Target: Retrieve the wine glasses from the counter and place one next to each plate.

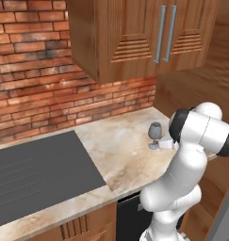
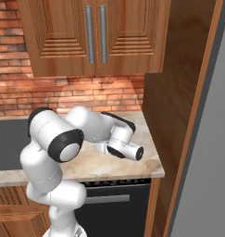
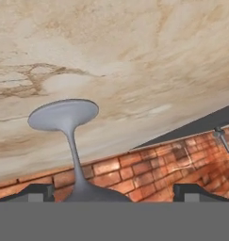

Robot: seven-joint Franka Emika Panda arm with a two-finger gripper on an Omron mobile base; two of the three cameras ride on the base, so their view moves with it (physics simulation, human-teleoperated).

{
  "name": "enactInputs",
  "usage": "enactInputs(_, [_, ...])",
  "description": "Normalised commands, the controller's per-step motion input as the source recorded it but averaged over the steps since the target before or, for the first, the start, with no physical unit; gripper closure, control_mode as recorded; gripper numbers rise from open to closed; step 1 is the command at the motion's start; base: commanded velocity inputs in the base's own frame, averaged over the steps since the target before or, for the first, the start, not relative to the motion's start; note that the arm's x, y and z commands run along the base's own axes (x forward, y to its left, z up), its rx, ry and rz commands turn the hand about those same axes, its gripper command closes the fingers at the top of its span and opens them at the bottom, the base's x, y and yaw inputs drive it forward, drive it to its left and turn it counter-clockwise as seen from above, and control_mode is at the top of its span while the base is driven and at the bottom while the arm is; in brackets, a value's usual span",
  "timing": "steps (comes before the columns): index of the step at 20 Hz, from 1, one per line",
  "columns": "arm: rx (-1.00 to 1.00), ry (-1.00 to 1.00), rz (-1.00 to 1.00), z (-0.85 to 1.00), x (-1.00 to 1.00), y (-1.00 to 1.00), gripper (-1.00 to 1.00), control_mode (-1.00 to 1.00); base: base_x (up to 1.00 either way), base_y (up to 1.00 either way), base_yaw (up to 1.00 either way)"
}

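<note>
On the counter [image 1: 120, 150], a wine glass [image 1: 154, 135] is framed between the spread fingers [image 3: 38, 192] of the gripper [image 3: 113, 195], its foot seen at ten o'clock in the hand view.

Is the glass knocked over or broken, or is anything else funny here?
No, nothing stands out. The wine glass stands upright on its foot on the counter, whole, with no spill around it. In the hand view it looks upside down because that camera is turned over. The open hand has a finger on each side of the bowl.
</note>
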Motion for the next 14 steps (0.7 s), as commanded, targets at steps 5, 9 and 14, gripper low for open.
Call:
enactInputs(5, [0.0,0.0,0.0,-0.07,0.18,0.03,-1.0,-1.0,0.0,0.0,0.0])
enactInputs(9, [0.0,0.0,0.0,-0.13,0.24,0.16,-1.0,-1.0,0.0,0.0,0.0])
enactInputs(14, [0.0,-0.02,0.0,-0.03,0.15,0.04,1.0,-1.0,0.0,0.0,0.0])
